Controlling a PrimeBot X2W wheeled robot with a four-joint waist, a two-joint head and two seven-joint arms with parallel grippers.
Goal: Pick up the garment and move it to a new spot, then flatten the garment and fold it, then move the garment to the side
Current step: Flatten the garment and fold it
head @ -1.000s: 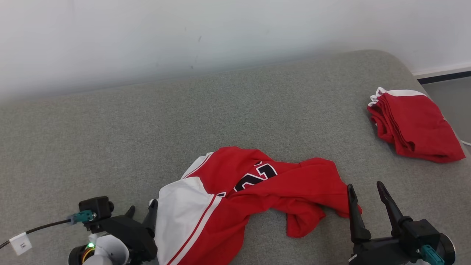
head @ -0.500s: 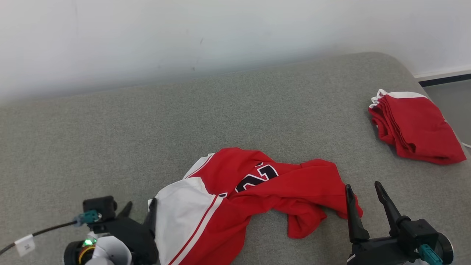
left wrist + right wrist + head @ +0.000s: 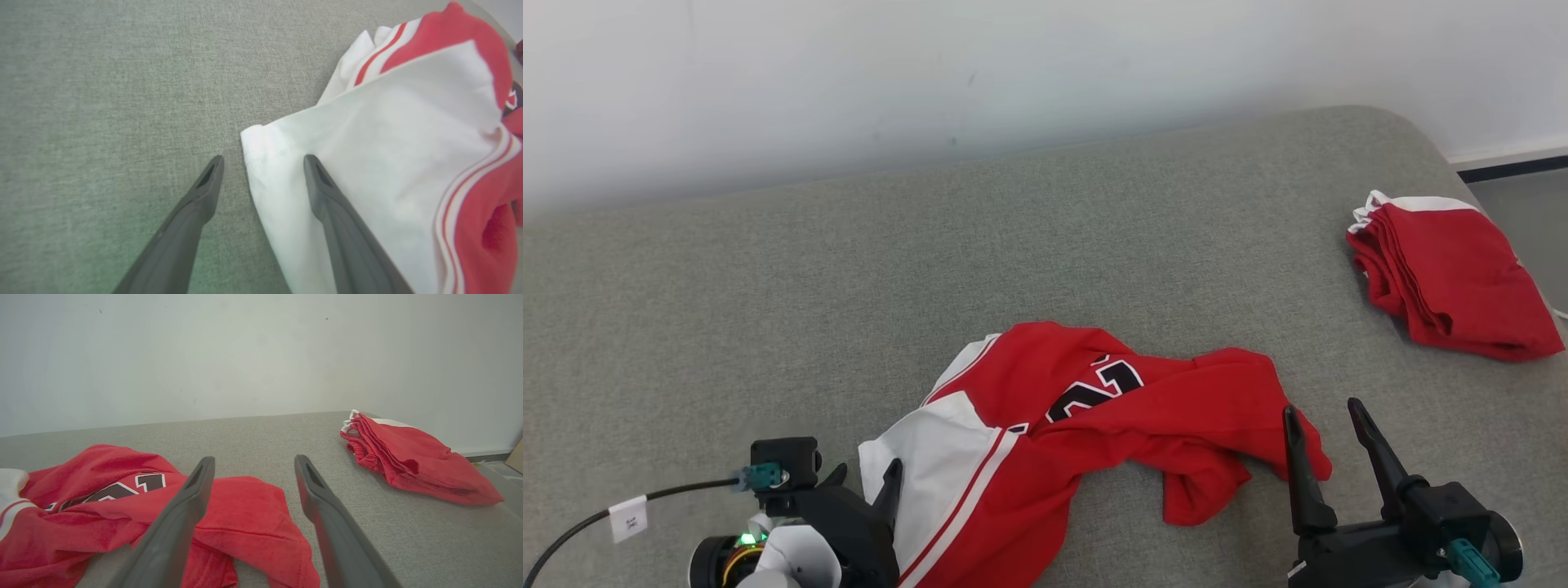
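Head view: garment (image 3: 1094, 425) runs left-right between spread left hand (image 3: 866, 467) and spread right hand (image 3: 1321, 406).

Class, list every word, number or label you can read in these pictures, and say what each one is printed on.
"1": black, white-edged numeral on the crumpled red jersey; the digit before it is creased, perhaps "2".
White tag on the cable: marks too small to read.

Crumpled red jersey (image 3: 1143, 425) on grey cushion (image 3: 849, 286)
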